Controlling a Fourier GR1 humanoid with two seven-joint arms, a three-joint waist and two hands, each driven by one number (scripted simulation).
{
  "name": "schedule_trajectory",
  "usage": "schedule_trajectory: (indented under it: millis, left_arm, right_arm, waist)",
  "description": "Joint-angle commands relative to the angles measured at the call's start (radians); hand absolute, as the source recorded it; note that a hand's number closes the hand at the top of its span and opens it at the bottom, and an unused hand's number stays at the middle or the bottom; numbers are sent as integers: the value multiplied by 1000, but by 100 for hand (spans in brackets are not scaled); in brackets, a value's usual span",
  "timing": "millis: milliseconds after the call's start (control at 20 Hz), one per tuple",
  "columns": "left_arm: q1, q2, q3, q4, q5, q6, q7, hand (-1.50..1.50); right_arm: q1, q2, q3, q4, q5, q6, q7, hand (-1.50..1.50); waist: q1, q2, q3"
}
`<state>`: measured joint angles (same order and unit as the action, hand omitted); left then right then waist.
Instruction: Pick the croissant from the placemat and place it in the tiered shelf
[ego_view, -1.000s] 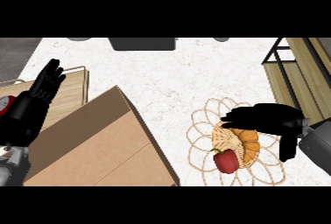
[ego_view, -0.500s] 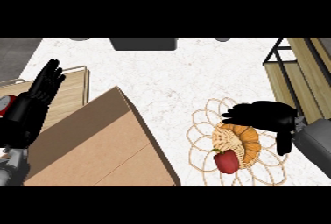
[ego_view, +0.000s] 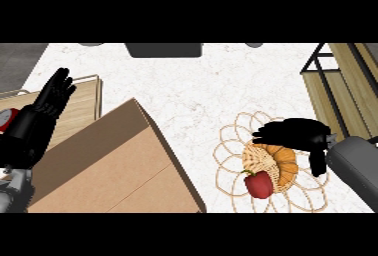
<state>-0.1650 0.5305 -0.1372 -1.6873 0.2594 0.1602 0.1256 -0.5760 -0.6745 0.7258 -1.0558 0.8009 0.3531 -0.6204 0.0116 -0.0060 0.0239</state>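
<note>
Head view, looking down at the white counter: the croissant is sitting on the woven placemat at lower right, curved along the right side of the mat's middle; a red pepper lies just beside it on the same mat, touching or nearly touching its lower end; the right hand is over the top end of the croissant, fingers pointing left across the mat and bent down a bit, thumb hanging down the croissant's right side; can't honestly tell if it's got hold of the croissant or is just hovering over it; the croissant isn't lifted, it's on the mat; the shelf is at the right edge, wooden boards in a black frame, apart from the mat; a big cardboard box fills the lower left; the left hand is at the left edge, fingers straight and up, holding nothing, just resting.
</note>
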Motion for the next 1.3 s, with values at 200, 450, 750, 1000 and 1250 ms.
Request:
schedule_trajectory:
  millis: [200,450,750,1000,1250]
  left_arm:
    - [63,-63,-27,41,7,3,-18,0]
    - [54,-62,-44,25,5,20,13,0]
    - [62,-72,-57,59,-11,21,-29,0]
    - [62,-61,-40,73,-10,21,-43,0]
    - [68,-53,-32,54,13,14,-32,0]
  right_arm:
    - [-8,74,4,210,70,-68,-84,-150]
    - [-23,116,12,235,118,-46,-57,-150]
    - [-17,167,-18,300,136,-109,-91,-150]
    - [16,185,-86,335,132,-304,-151,150]
    - [-21,190,-140,379,136,-379,-219,150]
  waist:
    - [17,16,-23]
    - [9,12,-23]
    - [4,13,-23]
    - [0,13,-23]
    - [2,11,-24]
